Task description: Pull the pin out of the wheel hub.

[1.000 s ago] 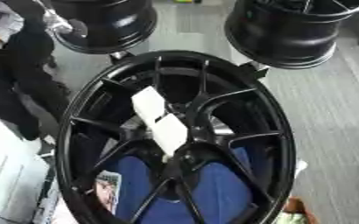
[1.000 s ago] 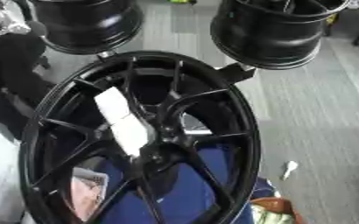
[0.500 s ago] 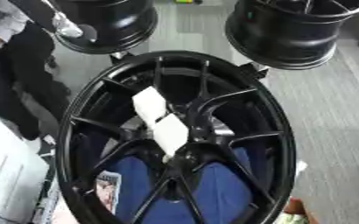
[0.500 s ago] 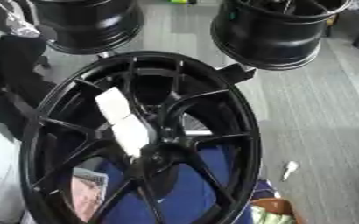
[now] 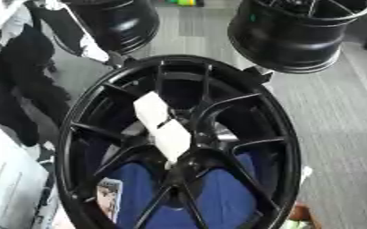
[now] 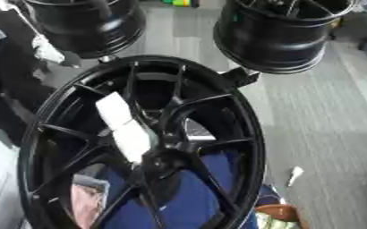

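Note:
A large black wheel hub [image 5: 273,134] with several spokes fills the middle of both views, tilted towards me. A white, elongated pin [image 5: 163,125] in two sections lies across the spokes. It runs from the upper left down to the hub's centre boss [image 5: 188,162]. Its lower end meets the centre, and how it sits there is hidden. My left hand shows at the upper left of both views.
Two more black wheels stand at the back, one on the left [image 5: 120,22] and one on the right [image 5: 304,33]. Blue cloth [image 5: 218,197] shows through the lower spokes. Grey floor [image 5: 343,125] lies to the right, with a small white scrap [image 6: 295,174] on it.
The view has shifted slightly. The wheel hub and the white pin keep their places.

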Controlling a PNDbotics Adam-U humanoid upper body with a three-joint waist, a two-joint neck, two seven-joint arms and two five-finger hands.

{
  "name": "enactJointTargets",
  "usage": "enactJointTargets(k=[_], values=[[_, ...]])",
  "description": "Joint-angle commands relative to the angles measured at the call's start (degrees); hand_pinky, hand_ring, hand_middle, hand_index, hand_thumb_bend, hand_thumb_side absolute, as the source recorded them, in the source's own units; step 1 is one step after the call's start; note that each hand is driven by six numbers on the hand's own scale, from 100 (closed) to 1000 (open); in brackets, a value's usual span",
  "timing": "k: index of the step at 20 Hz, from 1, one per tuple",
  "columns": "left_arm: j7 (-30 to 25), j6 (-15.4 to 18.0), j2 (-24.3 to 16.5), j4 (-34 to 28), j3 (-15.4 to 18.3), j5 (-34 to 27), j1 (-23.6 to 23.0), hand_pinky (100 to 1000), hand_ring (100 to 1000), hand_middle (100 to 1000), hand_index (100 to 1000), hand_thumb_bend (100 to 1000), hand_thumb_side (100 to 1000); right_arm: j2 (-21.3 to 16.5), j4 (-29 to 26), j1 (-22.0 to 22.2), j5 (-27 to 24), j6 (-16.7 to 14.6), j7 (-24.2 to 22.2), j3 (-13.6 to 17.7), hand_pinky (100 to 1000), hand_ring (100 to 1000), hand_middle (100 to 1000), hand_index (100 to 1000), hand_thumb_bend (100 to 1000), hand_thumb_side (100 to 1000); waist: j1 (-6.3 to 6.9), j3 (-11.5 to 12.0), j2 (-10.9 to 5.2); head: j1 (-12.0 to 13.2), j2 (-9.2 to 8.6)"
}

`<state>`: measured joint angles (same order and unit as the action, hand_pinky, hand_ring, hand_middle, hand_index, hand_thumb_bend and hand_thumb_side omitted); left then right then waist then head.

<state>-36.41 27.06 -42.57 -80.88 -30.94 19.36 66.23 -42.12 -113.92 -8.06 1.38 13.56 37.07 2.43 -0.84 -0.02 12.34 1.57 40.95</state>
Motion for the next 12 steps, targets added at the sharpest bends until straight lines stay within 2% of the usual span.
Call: enactJointTargets(k=[1,12], values=[[-14.5,10.3,0.0,0.6,-1.5,-2.4,2.2,771,764,725,833,540,350,-1.9,-0.7,-0.5,-0.2,0.0,0.2,0.3,860,721,690,712,100,511,-0.05,-0.1,-0.98,-0.3,-0.72],[-15.6,10.6,1.9,2.4,-8.2,-3.6,3.8,770,766,731,841,535,408,-1.6,-0.7,-0.6,-0.6,-0.2,0.4,0.0,860,720,689,711,100,526,-0.06,-0.1,-0.75,-0.6,-0.60]])
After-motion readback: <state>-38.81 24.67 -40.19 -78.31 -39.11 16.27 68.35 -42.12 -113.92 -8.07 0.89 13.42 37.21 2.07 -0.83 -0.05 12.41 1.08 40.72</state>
